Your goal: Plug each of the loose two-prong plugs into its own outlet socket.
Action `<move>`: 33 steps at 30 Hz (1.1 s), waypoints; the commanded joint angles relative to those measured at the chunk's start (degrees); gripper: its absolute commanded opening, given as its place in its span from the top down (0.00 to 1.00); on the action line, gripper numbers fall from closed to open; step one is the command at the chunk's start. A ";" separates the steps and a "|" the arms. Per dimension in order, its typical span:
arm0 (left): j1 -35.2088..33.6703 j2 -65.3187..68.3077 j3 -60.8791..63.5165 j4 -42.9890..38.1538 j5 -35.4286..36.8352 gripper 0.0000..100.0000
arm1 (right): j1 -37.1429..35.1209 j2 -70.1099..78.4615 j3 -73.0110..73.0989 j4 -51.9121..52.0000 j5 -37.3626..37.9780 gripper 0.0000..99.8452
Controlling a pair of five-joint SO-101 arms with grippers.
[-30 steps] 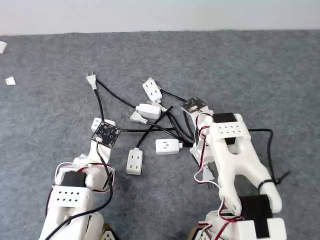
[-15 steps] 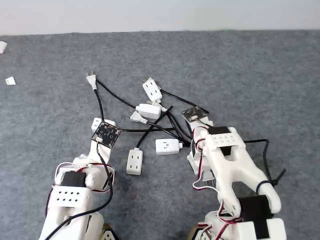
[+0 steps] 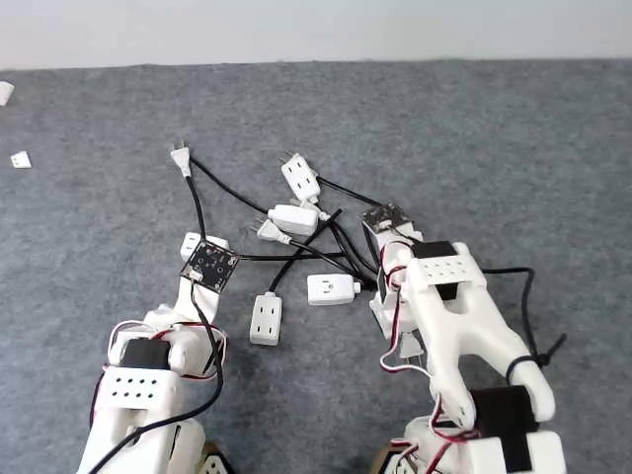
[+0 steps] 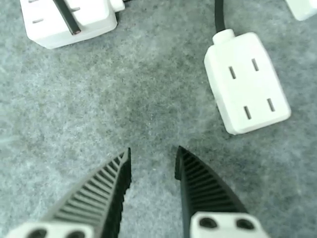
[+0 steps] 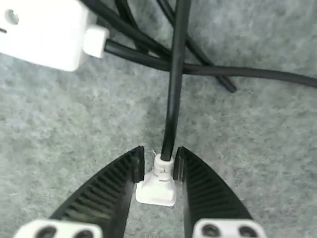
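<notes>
The right gripper is partly open around a white plug, and the plug's black cord runs straight ahead from the fingertips across other cords. The left gripper hangs slightly open over grey carpet. A white outlet socket lies ahead of its tips and apart from them (slotted face turned up).

The prongs of the plug between the right claw's open fingers cannot be made out, and a white socket block is cut off by the picture's edge. From above, near the middle of the surface, that claw is hidden under its own arm.
</notes>
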 commanded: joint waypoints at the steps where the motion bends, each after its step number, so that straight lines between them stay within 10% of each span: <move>1: -0.09 -0.88 0.13 -0.97 -0.53 0.86 | -0.40 -6.55 -1.58 1.19 -2.20 0.90; 33: -0.35 -0.88 0.04 -0.97 -0.53 0.86 | 3.65 -6.81 5.45 -4.88 -3.16 0.97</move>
